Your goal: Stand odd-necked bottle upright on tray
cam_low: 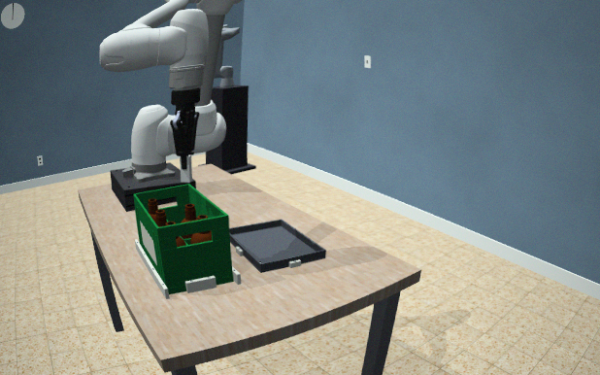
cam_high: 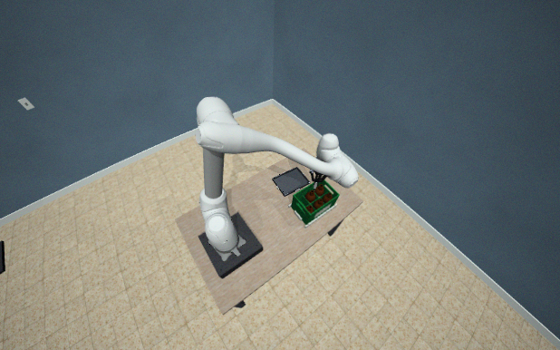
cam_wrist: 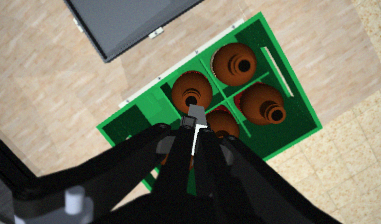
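Wrist view showed the pincer pressed together, holding nothing, at lower centre, bottles standing in the crate, the tray at upper left awaiting its odd one.

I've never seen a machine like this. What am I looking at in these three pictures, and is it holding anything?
The white jointed machine is a robot arm, mounted on a wooden-topped table. Its hand is the black two-fingered gripper, now shut and holding nothing. The top picture looks down from high up; the exterior one looks along the table from its far end; the wrist one looks past the fingers, from beside the hand. Below the gripper is a green plastic crate with brown bottles standing in it. Beside it lies a flat, dark, low-rimmed tray.
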### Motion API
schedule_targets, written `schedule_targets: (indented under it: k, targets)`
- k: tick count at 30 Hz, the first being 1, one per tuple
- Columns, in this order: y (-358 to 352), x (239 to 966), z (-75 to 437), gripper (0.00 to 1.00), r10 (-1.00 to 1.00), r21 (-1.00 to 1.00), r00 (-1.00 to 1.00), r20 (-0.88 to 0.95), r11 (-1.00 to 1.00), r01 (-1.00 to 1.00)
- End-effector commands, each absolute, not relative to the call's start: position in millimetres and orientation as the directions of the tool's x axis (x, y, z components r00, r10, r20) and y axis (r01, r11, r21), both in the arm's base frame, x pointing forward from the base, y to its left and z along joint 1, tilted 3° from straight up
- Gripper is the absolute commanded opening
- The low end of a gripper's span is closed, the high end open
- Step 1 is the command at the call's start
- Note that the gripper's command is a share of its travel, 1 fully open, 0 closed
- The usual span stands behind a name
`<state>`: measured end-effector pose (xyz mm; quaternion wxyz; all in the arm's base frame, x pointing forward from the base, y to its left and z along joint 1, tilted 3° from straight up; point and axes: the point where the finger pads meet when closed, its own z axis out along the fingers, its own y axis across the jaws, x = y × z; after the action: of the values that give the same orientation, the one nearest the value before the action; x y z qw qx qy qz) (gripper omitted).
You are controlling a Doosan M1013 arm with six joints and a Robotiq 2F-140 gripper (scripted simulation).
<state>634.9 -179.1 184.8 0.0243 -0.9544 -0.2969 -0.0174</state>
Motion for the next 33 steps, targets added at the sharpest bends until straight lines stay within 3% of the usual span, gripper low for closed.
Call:
schedule_targets:
  k: [1, 3, 4, 33]
  targets:
    - [-172.8, 633.9, 183.6, 0.0, 0.562, -0.035, 0.826, 0.044, -0.825, 0.563]
    - [-172.8, 633.9, 183.6, 0.0, 0.562, -0.035, 0.826, 0.044, -0.825, 0.563]
    - [-172.8, 633.9, 183.6, 0.38, 0.562, -0.035, 0.826, 0.044, -0.825, 0.563]
    - [-172.8, 633.9, 183.6, 0.38, 0.562, -0.035, 0.826, 0.044, -0.825, 0.563]
